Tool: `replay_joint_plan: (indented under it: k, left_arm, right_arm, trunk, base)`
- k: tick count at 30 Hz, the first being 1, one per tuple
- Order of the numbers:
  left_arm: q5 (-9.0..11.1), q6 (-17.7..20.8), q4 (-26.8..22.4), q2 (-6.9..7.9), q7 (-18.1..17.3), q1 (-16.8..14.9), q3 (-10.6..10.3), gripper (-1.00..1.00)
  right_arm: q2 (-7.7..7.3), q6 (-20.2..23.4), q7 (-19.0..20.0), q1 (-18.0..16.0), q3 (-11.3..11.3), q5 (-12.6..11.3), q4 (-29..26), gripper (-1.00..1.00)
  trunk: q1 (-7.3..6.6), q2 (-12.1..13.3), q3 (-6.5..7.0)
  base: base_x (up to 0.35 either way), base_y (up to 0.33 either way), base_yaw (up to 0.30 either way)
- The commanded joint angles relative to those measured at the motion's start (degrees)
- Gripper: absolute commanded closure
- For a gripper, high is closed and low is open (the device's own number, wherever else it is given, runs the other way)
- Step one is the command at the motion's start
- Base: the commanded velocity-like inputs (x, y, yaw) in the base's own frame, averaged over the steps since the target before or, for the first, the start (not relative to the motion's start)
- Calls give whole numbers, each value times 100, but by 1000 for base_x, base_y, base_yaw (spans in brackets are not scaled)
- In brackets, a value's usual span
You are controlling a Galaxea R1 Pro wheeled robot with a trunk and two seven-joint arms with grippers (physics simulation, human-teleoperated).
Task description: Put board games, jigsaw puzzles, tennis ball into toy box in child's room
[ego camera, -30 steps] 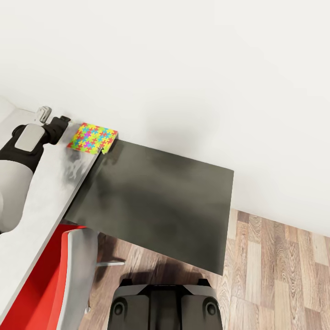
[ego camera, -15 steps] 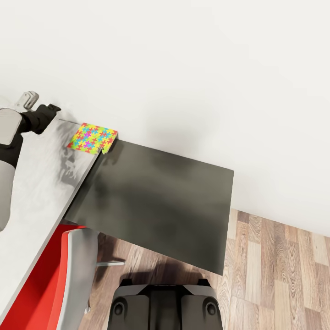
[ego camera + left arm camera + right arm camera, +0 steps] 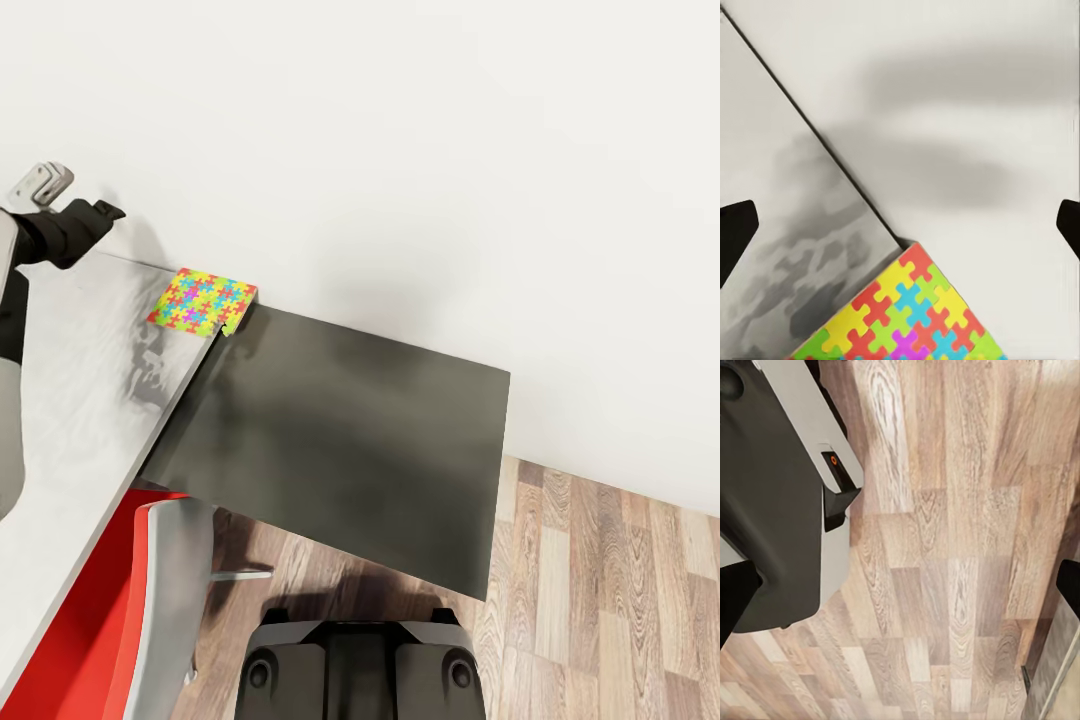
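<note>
Overhanging jigsaw puzzle (image 3: pixel 202 301), corner cropped

You face a plain white wall (image 3: pixel 420 150); below, a dark-topped cabinet (image 3: pixel 350 440), red chair (image 3: pixel 90 620) and wood-plank floor (image 3: pixel 600 600).

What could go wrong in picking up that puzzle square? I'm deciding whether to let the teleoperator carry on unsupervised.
1. The jigsaw puzzle lies at the table's far corner against the wall, its corner overhanging the lower dark cabinet; a nudge could tip it off.
2. It is thin and flat, so the open left gripper, hovering near the wall, may scrape the tabletop or wall instead of gripping.
3. The red chair crowds the base.
</note>
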Motion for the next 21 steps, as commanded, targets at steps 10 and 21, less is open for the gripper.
replay_joint_plan:
  k: [10,21]
  left_arm:
    - [512,136,-952,-11,302,565,-20,-100]
    - [805,147,-1657,-46,486,1108,-23,-100]
  right_arm:
    - [-15,-79,32,-2,43,-26,-8,-100]
    - [-17,-105,49,-2,34,-31,-8,-100]
  trunk:
    - [4,-9,-7]
    - [4,-9,-7]
  base:
    - [0,0,0]
    - [0,0,0]
